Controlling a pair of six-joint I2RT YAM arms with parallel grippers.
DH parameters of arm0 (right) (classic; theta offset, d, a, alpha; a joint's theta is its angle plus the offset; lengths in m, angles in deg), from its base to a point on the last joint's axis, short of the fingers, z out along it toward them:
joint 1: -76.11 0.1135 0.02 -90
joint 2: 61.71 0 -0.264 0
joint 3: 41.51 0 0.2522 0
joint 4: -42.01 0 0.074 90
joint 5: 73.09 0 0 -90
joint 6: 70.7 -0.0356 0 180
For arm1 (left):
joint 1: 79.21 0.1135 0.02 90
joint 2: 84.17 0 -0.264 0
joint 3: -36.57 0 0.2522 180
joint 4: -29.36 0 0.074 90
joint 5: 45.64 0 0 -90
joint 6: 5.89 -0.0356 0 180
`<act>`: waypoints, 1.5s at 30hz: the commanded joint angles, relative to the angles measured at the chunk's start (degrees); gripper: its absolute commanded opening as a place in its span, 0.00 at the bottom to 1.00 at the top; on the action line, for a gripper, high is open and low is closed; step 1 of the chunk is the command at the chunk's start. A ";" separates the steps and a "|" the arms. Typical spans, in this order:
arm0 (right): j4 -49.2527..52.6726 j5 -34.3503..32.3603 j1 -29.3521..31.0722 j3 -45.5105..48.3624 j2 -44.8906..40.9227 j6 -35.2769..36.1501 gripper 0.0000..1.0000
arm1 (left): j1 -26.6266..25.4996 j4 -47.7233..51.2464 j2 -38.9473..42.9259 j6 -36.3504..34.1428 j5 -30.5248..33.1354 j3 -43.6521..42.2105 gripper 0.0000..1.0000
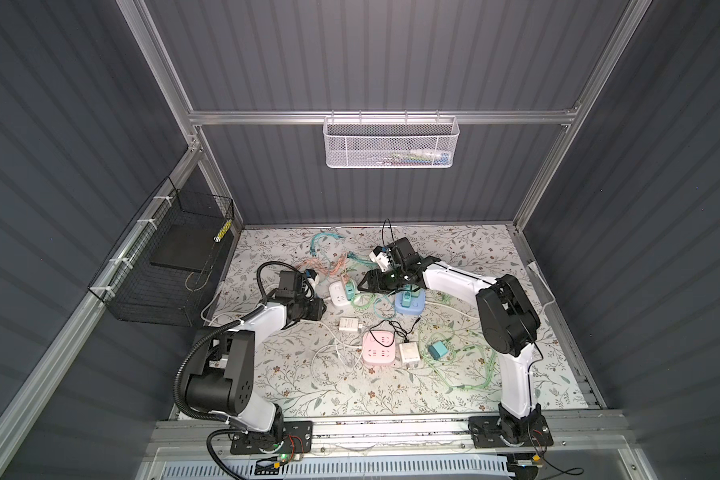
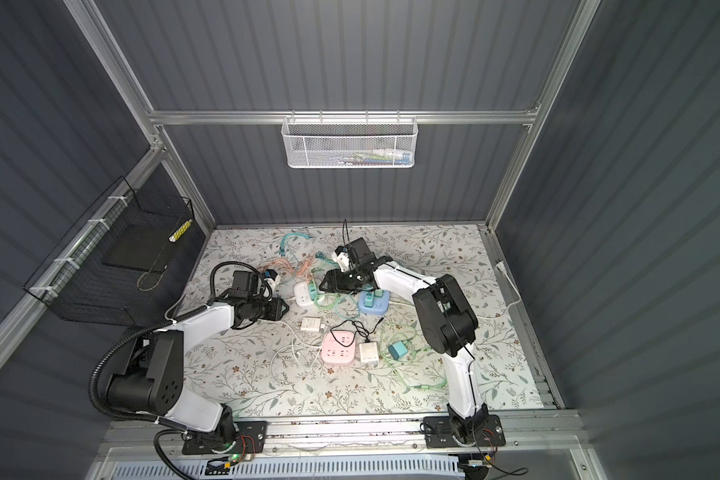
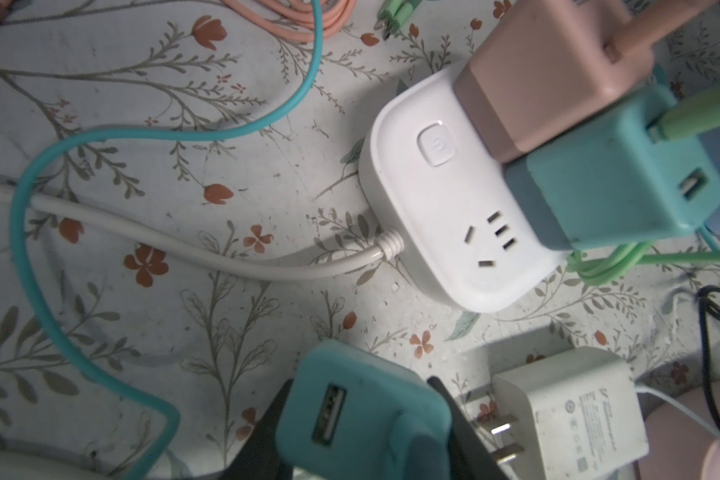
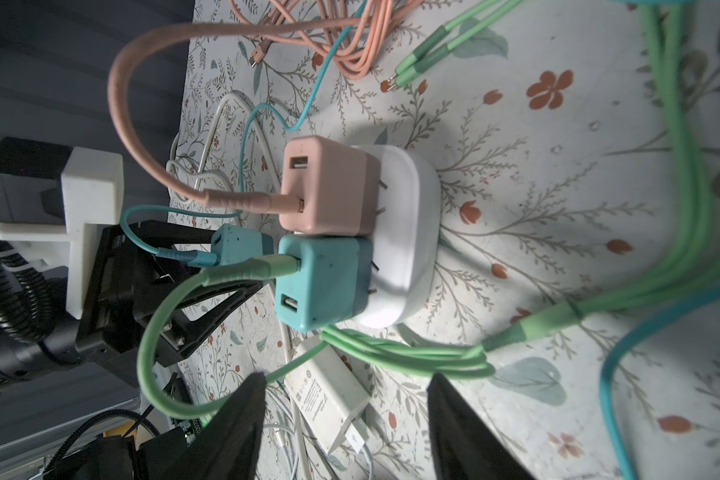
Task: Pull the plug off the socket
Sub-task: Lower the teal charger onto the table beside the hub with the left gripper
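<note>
Looking down the right gripper (image 4: pixel 346 378): its jaws are wide apart with nothing between them, and it hangs just to the right of the white socket.

Straight ahead of that gap is the teal plug (image 4: pixel 321 282). It's standing on the top face of the white socket (image 4: pixel 408 232), with a sliver of prong showing, so I'd guess it isn't fully seated.

It looks like a small, hard plastic cube: light, rigid, probably a bit slick. I'd pinch the two flat free sides low on the body and pull straight along the prongs, never by the cord. The socket looks light too, so my bet is it lifts with the plug unless something pins it down.

What's in the way:
- A green cable (image 4: pixel 412 353) is plugged into the teal plug and loops right across the approach.
- The pink plug (image 4: pixel 325 187) is packed in right beside it, so that side is a no-go for a finger. I can't tell if the two actually touch.

Just past the socket, the left gripper (image 3: pixel 360 419) is clamped on a spare teal plug (image 4: pixel 242 245) with its cord trailing, so it isn't free to hold anything down.

Further off are the blue socket (image 1: pixel 410 305), the pink socket (image 1: pixel 378 347) and a heap of pink cable (image 4: pixel 350 45). They're well apart from this and no bother.
</note>
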 commanded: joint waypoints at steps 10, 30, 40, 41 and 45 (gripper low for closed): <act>0.38 -0.23 -0.29 1.68 -2.23 -0.34 0.63 | 0.27 9.12 -2.04 1.55 1.00 5.85 0.22; -0.22 -0.13 -0.27 3.77 -4.12 -0.45 0.63 | 0.27 25.20 -10.48 4.70 4.67 17.49 0.24; -0.51 0.13 -0.01 3.96 -4.34 -0.53 0.64 | 0.27 29.31 -13.07 4.37 4.56 20.97 0.48; -0.51 0.14 0.07 3.96 -4.34 -0.55 0.64 | 0.27 29.91 -13.30 4.53 5.18 21.31 0.50; -0.53 0.14 0.11 4.04 -4.46 -0.46 0.64 | 0.33 30.91 -13.90 4.69 5.70 21.83 0.53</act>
